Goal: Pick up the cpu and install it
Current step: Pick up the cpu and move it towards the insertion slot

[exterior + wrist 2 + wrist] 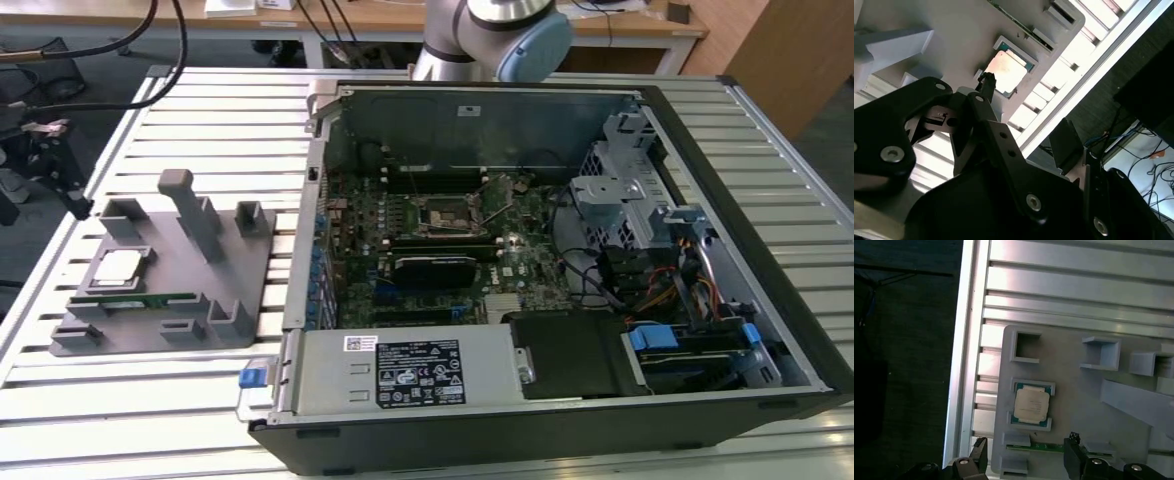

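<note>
The cpu (pixel 118 266), a small square chip with a pale silver top, lies flat in a recess of the grey fixture (pixel 200 290) on the exterior view's left. It shows in both wrist views (pixel 1031 405) (pixel 1005 70). My gripper (pixel 60 170) hangs over the table's edge, left of the fixture in the exterior view and clear of the chip. In the first wrist view the gripper (pixel 1027 442) is open, fingers wide apart with nothing between them. One dark fingertip (pixel 986 79) points toward the chip.
A green memory stick (pixel 140 299) lies in the fixture beside the cpu. An open computer case (pixel 747 330) fills the right of the slatted metal table, its motherboard socket (pixel 442 212) exposed. Tall grey posts (pixel 187 205) rise from the fixture.
</note>
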Controlling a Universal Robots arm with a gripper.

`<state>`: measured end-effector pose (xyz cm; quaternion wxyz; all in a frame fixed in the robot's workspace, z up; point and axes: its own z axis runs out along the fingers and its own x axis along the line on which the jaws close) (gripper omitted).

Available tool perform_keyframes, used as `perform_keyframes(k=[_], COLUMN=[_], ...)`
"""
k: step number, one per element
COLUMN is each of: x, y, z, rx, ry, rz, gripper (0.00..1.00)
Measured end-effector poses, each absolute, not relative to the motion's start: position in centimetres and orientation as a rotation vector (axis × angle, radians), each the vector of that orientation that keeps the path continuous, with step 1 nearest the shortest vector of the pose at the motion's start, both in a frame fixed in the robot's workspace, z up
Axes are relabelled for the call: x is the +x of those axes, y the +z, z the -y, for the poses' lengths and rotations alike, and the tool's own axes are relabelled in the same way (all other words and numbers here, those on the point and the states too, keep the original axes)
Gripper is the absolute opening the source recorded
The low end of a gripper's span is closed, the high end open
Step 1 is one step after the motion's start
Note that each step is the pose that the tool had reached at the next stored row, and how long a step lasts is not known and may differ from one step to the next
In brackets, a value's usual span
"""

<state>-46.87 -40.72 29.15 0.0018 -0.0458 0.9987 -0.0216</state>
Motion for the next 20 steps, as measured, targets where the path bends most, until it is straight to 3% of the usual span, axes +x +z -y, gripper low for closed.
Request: perform_keyframes(k=[20], x=[-45.3], y=[26.3], z=[40.8], rx=[-0.144], ry=[-0.032], rz=[-3.142], gripper=[0.71])
